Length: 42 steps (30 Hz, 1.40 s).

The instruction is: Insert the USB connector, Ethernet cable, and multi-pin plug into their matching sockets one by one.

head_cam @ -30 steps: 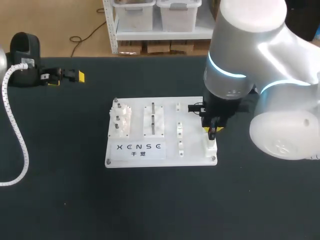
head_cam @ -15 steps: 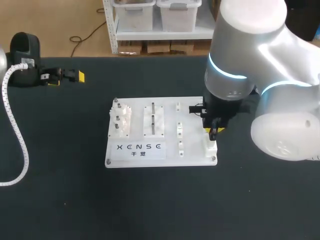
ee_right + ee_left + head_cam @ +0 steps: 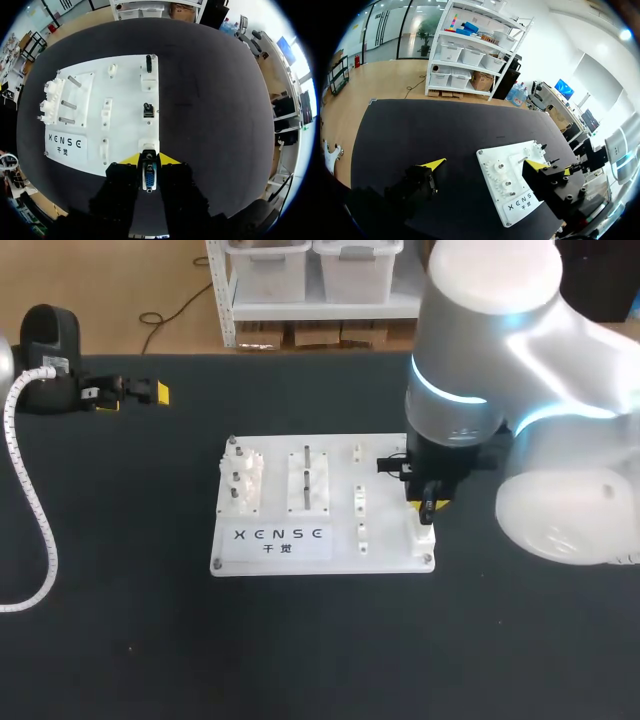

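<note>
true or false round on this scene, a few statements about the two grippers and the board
1. The right gripper is shut on the multi-pin plug. True.
2. The left gripper hangs over the white board. False: it is near the table's back left edge, well apart from the board.
3. The left gripper is open and holds nothing. True.
4. The right gripper is at the board's end with the metal pegs. False: it is at the opposite end, with the white socket at the board's corner just ahead of its fingers.
</note>
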Available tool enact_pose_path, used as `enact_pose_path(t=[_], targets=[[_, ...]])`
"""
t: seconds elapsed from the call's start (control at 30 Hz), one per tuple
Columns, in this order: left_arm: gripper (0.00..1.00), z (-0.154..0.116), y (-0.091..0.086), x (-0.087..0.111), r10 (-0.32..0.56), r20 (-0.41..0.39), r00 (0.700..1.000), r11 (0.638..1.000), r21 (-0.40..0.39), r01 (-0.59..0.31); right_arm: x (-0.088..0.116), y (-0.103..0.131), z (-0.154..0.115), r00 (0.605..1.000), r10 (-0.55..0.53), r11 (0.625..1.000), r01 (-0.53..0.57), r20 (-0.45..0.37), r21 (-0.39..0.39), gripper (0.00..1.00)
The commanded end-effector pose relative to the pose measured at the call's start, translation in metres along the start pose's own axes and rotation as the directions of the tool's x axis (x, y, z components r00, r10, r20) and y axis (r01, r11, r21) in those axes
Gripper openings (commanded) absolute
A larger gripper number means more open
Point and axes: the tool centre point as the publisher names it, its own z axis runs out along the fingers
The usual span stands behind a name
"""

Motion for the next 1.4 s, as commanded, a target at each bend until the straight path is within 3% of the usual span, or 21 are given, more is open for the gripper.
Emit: enact_pose_path(t=[0.03,0.37,0.63,0.67,0.7,0.73,0.9,1.1,1.4], targets=[[1.00,0.000,0.000,0.000,0.000,0.000,1.000,1.000,0.000,0.000,0.008,0.003,0.029,1.000,0.006,1.000,-0.006,-0.027,0.014,0.00],[1.00,0.000,0.000,0.000,0.000,0.000,1.000,1.000,0.000,0.000,0.003,0.004,0.050,0.993,0.024,0.999,-0.021,-0.113,0.029,0.00],[1.00,0.000,0.000,0.000,0.000,0.000,1.000,1.000,0.000,0.000,-0.009,-0.001,0.035,0.992,0.014,1.000,-0.016,-0.124,-0.014,0.00],[1.00,0.000,0.000,0.000,0.000,0.000,1.000,1.000,0.000,0.000,-0.011,-0.002,0.030,0.993,0.009,1.000,-0.011,-0.117,-0.022,0.29],[1.00,0.000,0.000,0.000,0.000,0.000,1.000,1.000,0.000,0.000,-0.013,-0.003,0.027,0.994,0.008,1.000,-0.011,-0.109,-0.021,0.47],[1.00,0.000,0.000,0.000,0.000,0.000,1.000,1.000,0.000,0.000,-0.016,-0.004,0.021,0.994,0.010,0.999,-0.013,-0.106,-0.037,1.00],[1.00,0.000,0.000,0.000,0.000,0.000,1.000,1.000,0.000,0.000,-0.037,-0.010,-0.008,0.999,0.004,0.997,-0.007,-0.040,-0.074,1.00],[1.00,0.000,0.000,0.000,0.000,0.000,1.000,1.000,0.000,0.000,-0.064,-0.015,-0.022,0.998,0.034,0.997,-0.031,0.046,-0.072,1.00],[1.00,0.000,0.000,0.000,0.000,0.000,1.000,1.000,0.000,0.000,-0.066,-0.015,-0.023,0.998,0.026,0.997,-0.022,0.056,-0.068,1.00]])
